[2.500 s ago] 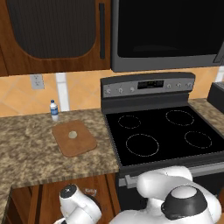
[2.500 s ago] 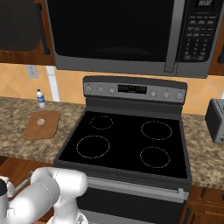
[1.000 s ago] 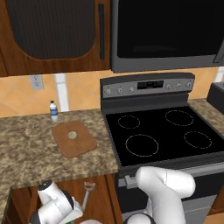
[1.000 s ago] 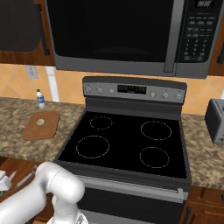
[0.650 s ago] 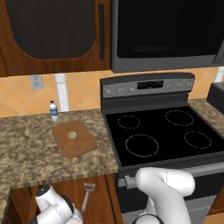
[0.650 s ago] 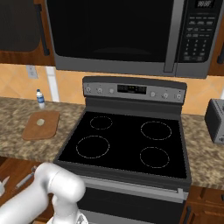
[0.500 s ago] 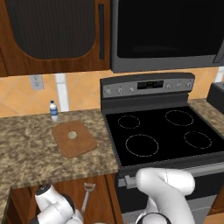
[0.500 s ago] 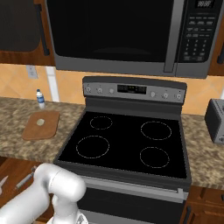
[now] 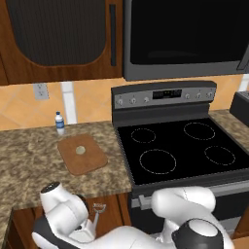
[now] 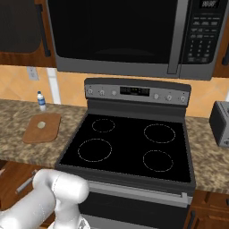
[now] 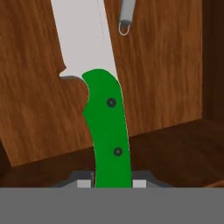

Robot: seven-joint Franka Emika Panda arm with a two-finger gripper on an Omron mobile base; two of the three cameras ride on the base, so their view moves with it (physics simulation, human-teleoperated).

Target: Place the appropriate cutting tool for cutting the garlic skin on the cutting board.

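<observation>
Hand view: gripper [image 11: 113,183] clenched on the knife [image 11: 107,127], a finger tip on either side of the green handle's butt end. Long axis runs straight away from the gripper, pale blade pointing outward over a wooden drawer floor [image 11: 166,78]. A grey peeler [image 11: 127,17] lies just beyond the blade.

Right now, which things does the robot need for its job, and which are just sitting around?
Needed for the job:
- green-handled knife, gripped by the gripper
- garlic
- cutting board, with the garlic on it

Just sitting around:
- grey peeler
- small water bottle
- stove
- microwave
- toaster
</observation>
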